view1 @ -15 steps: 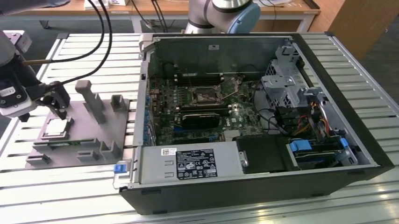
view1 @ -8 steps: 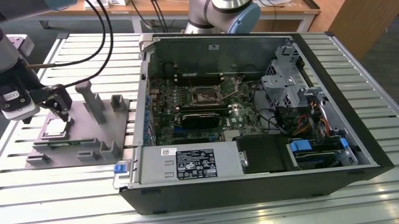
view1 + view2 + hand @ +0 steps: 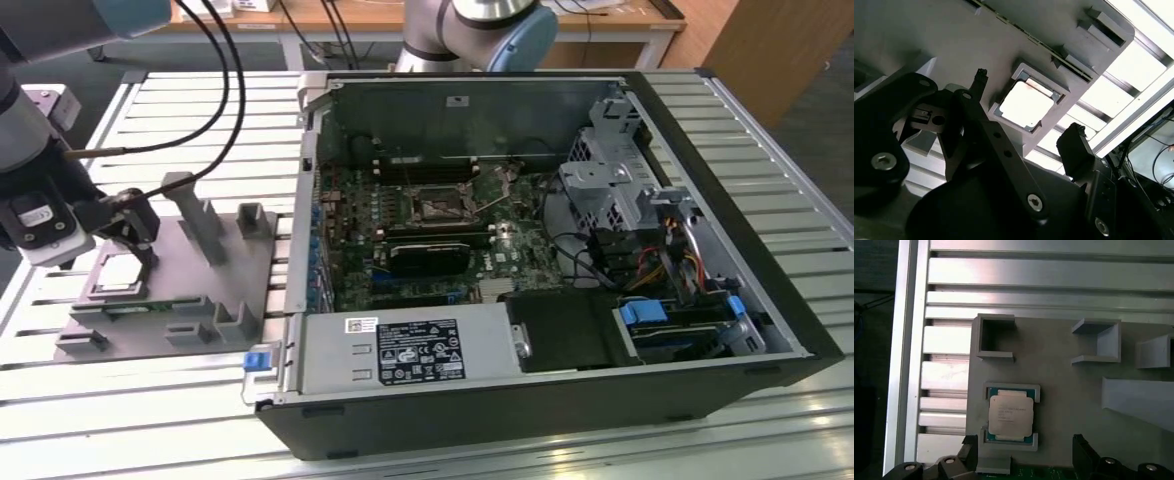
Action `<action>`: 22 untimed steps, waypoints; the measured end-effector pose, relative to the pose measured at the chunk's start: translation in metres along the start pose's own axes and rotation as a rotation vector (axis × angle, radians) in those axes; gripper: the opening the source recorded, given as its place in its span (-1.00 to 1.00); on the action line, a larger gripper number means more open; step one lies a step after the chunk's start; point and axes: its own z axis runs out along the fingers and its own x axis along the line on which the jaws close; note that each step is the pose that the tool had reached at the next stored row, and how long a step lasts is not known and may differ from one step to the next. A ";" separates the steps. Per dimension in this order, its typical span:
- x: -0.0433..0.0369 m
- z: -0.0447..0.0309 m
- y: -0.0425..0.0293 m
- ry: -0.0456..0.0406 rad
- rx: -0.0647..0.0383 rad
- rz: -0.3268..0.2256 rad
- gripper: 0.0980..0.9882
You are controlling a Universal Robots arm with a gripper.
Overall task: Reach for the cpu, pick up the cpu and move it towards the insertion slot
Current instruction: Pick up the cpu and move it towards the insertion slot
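Note:
The cpu [image 3: 116,277] is a flat silver square lying in a shallow pocket of the grey fixture plate [image 3: 174,300], at the exterior view's left. My gripper [image 3: 131,246] hangs just above it, open. In both wrist views the two black fingertips [image 3: 1074,142] [image 3: 1081,450] stand apart on either side of the cpu [image 3: 1026,105] [image 3: 1010,415], with nothing held between them. The insertion slot [image 3: 438,203] is the square black socket with a metal frame in the middle of the motherboard, well off to the exterior view's right of the gripper.
Upright grey blocks [image 3: 203,222] rise from the fixture plate close to the gripper. An open computer case [image 3: 534,400] with tall walls surrounds the motherboard. Everything rests on a slotted aluminium table [image 3: 160,420]. Black cables [image 3: 227,80] hang near the arm.

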 end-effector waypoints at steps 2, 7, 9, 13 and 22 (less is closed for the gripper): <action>0.0009 0.0029 0.0003 -0.0001 -0.001 0.000 0.66; 0.0021 0.0108 0.0032 -0.0001 -0.001 0.000 0.66; 0.0031 0.0145 0.0036 -0.0001 -0.001 0.000 0.66; 0.0039 0.0218 0.0053 -0.0001 -0.001 0.000 0.66; 0.0061 0.0384 0.0105 -0.0003 0.000 0.003 0.66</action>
